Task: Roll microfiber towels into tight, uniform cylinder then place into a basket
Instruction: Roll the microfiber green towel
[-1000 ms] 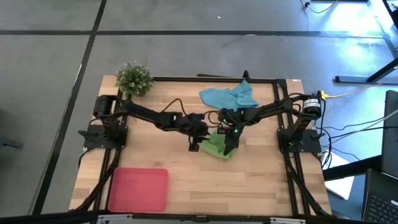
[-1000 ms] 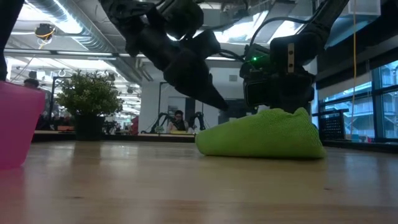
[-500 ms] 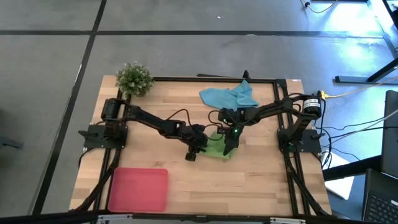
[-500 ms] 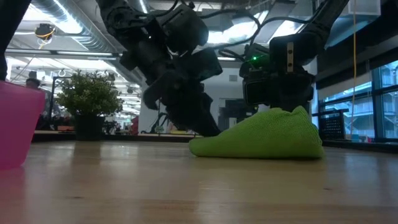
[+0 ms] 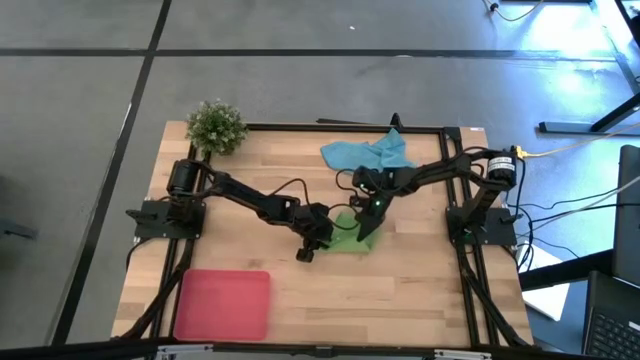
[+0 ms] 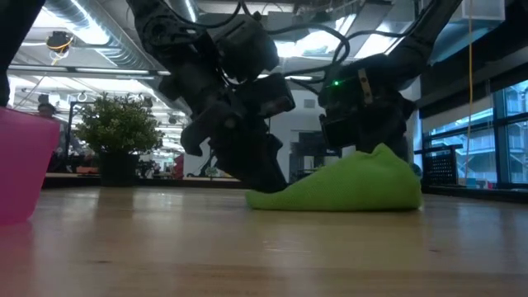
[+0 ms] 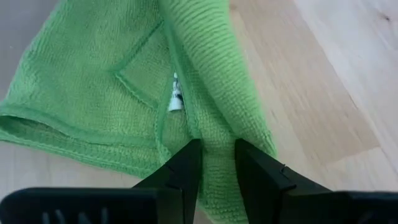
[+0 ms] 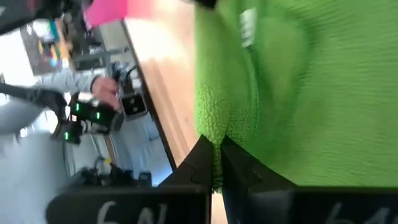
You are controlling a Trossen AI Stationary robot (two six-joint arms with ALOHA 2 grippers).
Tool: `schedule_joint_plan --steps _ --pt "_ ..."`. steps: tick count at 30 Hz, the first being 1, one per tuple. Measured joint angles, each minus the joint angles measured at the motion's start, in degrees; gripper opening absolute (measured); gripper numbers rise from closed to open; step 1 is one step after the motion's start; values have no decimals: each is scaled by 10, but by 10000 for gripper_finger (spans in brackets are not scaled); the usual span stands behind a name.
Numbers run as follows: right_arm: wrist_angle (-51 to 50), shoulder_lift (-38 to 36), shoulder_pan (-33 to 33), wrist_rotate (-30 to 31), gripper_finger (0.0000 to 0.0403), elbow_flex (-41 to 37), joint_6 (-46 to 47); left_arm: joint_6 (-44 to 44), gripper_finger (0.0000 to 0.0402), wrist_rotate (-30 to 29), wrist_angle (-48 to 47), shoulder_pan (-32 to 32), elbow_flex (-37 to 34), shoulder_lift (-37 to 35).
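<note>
One basket [image 5: 222, 304], pinkish-red and shallow, is seen nearest, at the front left of the table [image 5: 420, 290], well apart from everything else; in the low view its wall shows at the left edge [image 6: 18, 165]. Two towels are counted. The green towel [image 5: 347, 235] lies bunched near the middle of the table, low at one end and humped at the other [image 6: 346, 186]. Two grippers are at work on it, one at each side. The left gripper [image 5: 318, 236] is set at the towel's left edge, and its fingers [image 7: 186, 168] are partly open, with a fold of green cloth [image 7: 211, 124] between them. The right gripper [image 5: 366, 228] is set at the towel's right side; its fingers [image 8: 202, 158] are drawn close together on a thin edge of the green cloth [image 8: 273, 99]. Farther back, the blue towel [image 5: 368, 154] lies crumpled at the rear edge, untouched. One small green plant [image 5: 216, 125] stands at the rear left corner.
</note>
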Motion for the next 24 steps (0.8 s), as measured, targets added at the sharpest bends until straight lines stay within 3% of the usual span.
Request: schedule_joint_plan --steps 7,18,24 --pt "-31 0 -16 57 13 0 33 0 96 2 -4 0 0 0" --pt "-93 0 -9 167 13 1 -12 -28 96 -7 0 9 0 1" --pt "-94 0 -8 193 14 1 -28 -35 96 -9 0 12 -1 1"
